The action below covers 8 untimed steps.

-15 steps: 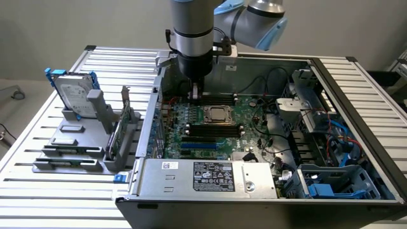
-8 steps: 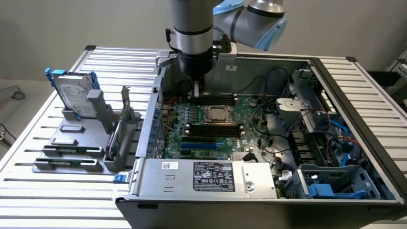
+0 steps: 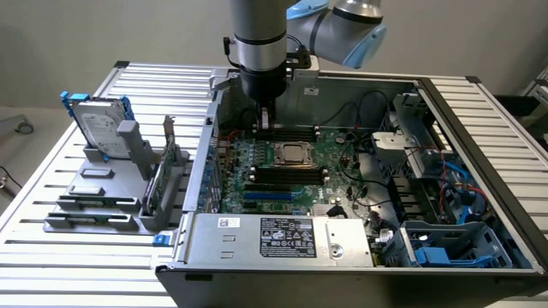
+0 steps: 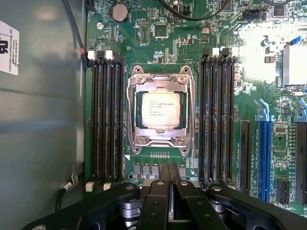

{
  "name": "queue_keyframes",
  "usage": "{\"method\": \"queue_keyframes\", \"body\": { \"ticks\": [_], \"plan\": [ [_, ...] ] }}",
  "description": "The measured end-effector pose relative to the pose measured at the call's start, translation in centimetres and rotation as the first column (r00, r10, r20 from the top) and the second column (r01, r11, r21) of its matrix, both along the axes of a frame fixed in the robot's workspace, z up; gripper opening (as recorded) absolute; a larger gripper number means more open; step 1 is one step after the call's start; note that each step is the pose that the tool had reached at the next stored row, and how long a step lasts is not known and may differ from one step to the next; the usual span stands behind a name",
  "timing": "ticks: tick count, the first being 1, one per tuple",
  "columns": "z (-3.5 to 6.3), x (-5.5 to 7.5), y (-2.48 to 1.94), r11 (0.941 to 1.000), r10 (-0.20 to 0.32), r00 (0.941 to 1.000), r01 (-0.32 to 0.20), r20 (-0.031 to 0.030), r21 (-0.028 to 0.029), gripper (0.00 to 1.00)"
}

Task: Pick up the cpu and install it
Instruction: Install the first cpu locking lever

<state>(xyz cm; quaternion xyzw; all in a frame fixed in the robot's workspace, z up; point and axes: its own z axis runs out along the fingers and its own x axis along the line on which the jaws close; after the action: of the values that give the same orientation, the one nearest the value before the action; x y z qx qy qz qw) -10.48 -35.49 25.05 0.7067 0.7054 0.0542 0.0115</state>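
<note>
Sitting in socket [image 4: 160,116], cpu [image 4: 160,109]; printed lettering wrist-side.

The arm reaches down into the open computer case [image 3: 479,115], its gripper [image 3: 264,120] closed and empty above the motherboard [image 3: 283,173]. The cpu [image 3: 294,154] sits in its socket at the gripper's five o'clock. A hard drive [image 3: 97,125] stands upright in a grey rack [image 3: 107,186] at the case's nine o'clock.
</note>
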Motion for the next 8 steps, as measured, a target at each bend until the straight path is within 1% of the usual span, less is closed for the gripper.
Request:
{"method": "queue_keyframes", "body": {
  "ticks": [8],
  "plan": [
    [0.00,0.00,0.00,1.0000,0.000,1.0000,0.000,0.0000,0.0000,0.11]
  ]
}}
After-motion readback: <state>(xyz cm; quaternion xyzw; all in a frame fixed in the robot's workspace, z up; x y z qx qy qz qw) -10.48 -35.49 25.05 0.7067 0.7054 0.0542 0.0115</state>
